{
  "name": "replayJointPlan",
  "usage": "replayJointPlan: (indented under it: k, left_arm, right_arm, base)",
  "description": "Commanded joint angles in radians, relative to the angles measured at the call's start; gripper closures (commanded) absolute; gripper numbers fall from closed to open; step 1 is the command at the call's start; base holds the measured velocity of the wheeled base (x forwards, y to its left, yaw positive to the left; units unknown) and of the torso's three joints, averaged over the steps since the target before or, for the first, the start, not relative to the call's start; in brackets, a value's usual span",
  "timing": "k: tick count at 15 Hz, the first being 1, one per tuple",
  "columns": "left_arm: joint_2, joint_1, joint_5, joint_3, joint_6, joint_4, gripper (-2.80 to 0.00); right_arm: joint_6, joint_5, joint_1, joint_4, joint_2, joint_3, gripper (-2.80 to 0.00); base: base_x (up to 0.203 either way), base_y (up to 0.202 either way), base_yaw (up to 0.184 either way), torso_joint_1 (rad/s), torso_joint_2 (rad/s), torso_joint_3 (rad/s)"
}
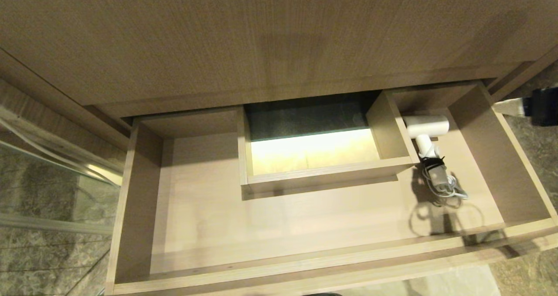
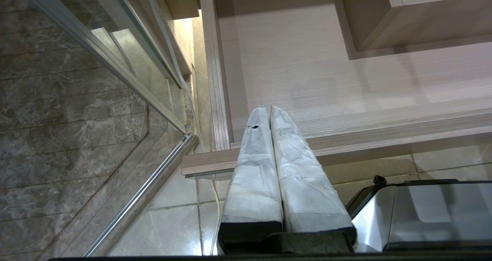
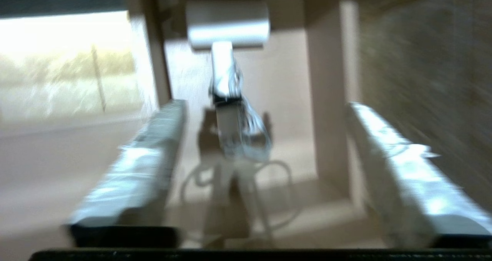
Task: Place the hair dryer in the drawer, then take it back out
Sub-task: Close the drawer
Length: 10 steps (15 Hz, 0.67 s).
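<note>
The light-wood drawer (image 1: pixel 305 265) stands pulled out. In its right arm lies the white hair dryer (image 1: pixel 426 128), barrel toward the back and handle toward the front, its cord (image 1: pixel 442 182) bundled with a black tie. The right wrist view shows the hair dryer (image 3: pixel 226 22) ahead, past the drawer's front. My right gripper (image 3: pixel 265 106) is open, apart from it, with nothing between the fingers. My left gripper (image 2: pixel 269 109) is shut and empty, over the drawer's front left corner (image 2: pixel 207 165). Only my right gripper shows in the head view.
A rectangular cut-out (image 1: pixel 309 143) fills the drawer's middle back. A taller wood panel (image 1: pixel 261 39) rises above. A glass panel with a metal frame (image 1: pixel 52 156) stands to the left. Part of my right gripper shows beyond the drawer's right wall.
</note>
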Motion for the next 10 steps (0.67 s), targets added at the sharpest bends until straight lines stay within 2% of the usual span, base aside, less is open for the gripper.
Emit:
replayJointPlan:
  k: [1, 2, 4, 6, 10]
  left_arm:
    - [0.002, 0.0, 0.0, 0.0, 0.0, -0.001, 0.0]
    - [0.001, 0.0, 0.0, 0.0, 0.0, -0.001, 0.0]
    - [0.0, 0.0, 0.0, 0.0, 0.0, 0.0, 0.0]
    - [0.0, 0.0, 0.0, 0.0, 0.0, -0.001, 0.0]
    - [0.0, 0.0, 0.0, 0.0, 0.0, -0.001, 0.0]
  right_arm:
    - [-0.011, 0.0, -0.001, 0.279, -0.353, -0.013, 0.0]
    - [-0.016, -0.013, -0.001, 0.393, -0.431, -0.02, 0.0]
    - [-0.024, -0.111, 0.0, 0.568, -0.551, -0.015, 0.0]
    - [-0.027, -0.172, 0.001, 0.612, -0.594, 0.026, 0.0]
    - [-0.027, -0.173, 0.001, 0.637, -0.608, 0.013, 0.0]
  base:
    - [0.0, 0.0, 0.0, 0.0, 0.0, 0.0]
    - [0.0, 0.0, 0.0, 0.0, 0.0, 0.0]
    - [0.0, 0.0, 0.0, 0.0, 0.0, 0.0]
    - [0.0, 0.0, 0.0, 0.0, 0.0, 0.0]
    - [0.0, 0.0, 0.0, 0.0, 0.0, 0.0]
